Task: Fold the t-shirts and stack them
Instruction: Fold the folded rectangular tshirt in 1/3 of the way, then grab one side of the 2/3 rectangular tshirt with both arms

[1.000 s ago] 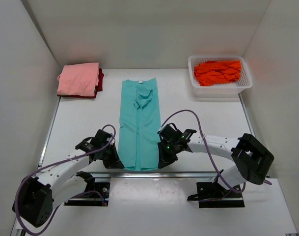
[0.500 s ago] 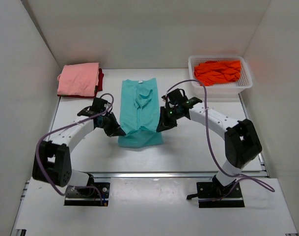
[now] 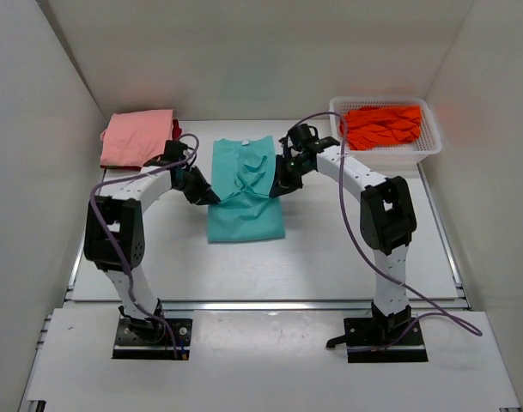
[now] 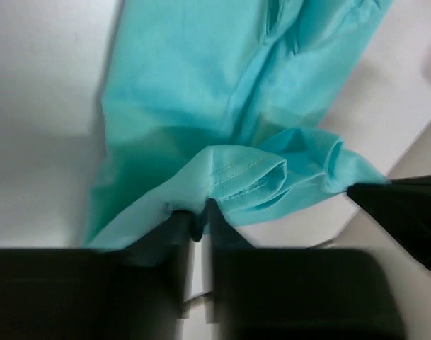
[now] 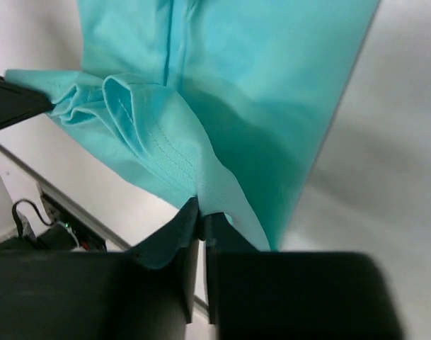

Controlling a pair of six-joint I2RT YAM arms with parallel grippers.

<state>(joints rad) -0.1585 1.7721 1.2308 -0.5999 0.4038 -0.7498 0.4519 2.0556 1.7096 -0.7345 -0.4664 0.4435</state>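
The teal t-shirt [image 3: 244, 206] lies in the middle of the table, its lower part lifted and carried over toward the collar. My left gripper [image 3: 206, 196] pinches the hem's left corner; in the left wrist view the left gripper [image 4: 199, 219] has its tips shut on the teal t-shirt [image 4: 201, 85]. My right gripper [image 3: 276, 190] holds the right corner; the right wrist view shows the right gripper [image 5: 201, 216] shut on the teal t-shirt [image 5: 257, 71]. A folded salmon pink t-shirt [image 3: 139, 137] rests on a dark red t-shirt [image 3: 175, 137] at the back left. A bright orange t-shirt [image 3: 381, 127] lies crumpled in the basket.
The white mesh basket [image 3: 386, 156] stands at the back right corner. White walls close in the table on the left, back and right. Both arms stretch far out over the table toward the back.
Both grippers carried the teal t-shirt's bottom hem from the near edge up toward the collar, folding the shirt to about two thirds of its length. Both arms now reach much farther back.
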